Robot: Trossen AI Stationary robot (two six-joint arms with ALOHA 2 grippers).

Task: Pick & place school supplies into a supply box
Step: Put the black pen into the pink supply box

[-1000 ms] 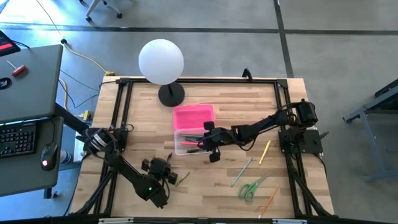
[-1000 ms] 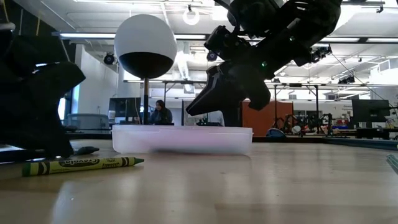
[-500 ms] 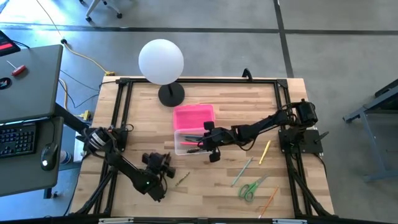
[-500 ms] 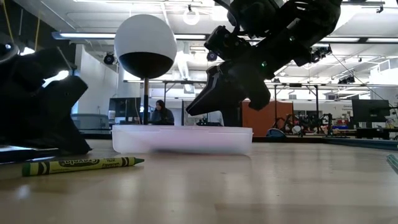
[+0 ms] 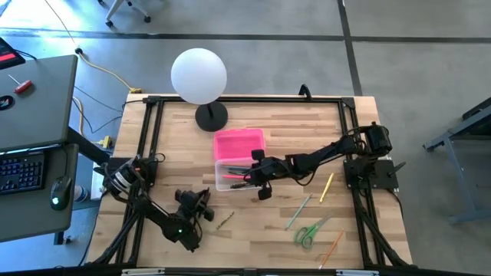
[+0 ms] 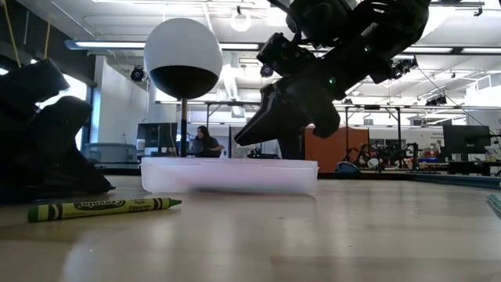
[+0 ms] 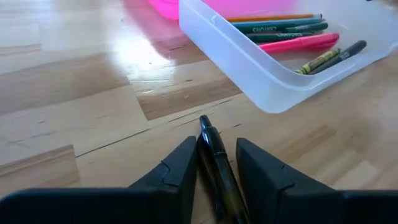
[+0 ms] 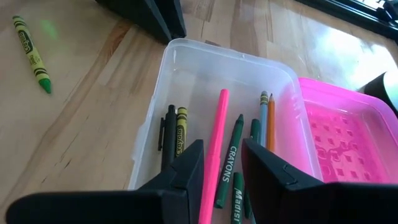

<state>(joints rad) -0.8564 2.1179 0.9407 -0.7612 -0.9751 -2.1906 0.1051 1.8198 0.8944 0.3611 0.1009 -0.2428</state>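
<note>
From above, the supply box [image 5: 232,173] sits at the centre of the bench [image 5: 253,123], its pink lid [image 5: 238,143] lying open just above it in the frame. The right gripper [image 5: 253,181] hangs at the box's right edge. The left gripper [image 5: 201,208] is lower left of the box, with a green crayon [image 5: 224,221] lying just to its right. Toward the lower right of the bench lie a yellow pencil [image 5: 327,187], a green pencil [image 5: 298,211], the green-handled scissors [image 5: 309,231] and an orange pencil [image 5: 331,248]. A white globe lamp [image 5: 199,75] stands at the upper left.

At bench level, the box [image 6: 229,175] is centre frame with the right gripper [image 6: 274,125] poised above its right end. The crayon [image 6: 104,207] lies at lower left, in front of the dark mass of the left arm.

The left wrist view shows the left gripper [image 7: 216,163] with its jaws partly open around a dark pen [image 7: 219,163] resting against the wood, the box [image 7: 273,74] near, at upper right.

The right wrist view shows the right gripper [image 8: 222,163] over the box [image 8: 186,74], its jaws open and empty, a pink marker [image 8: 214,149] lying between them among crayons and pencils in the box.
</note>
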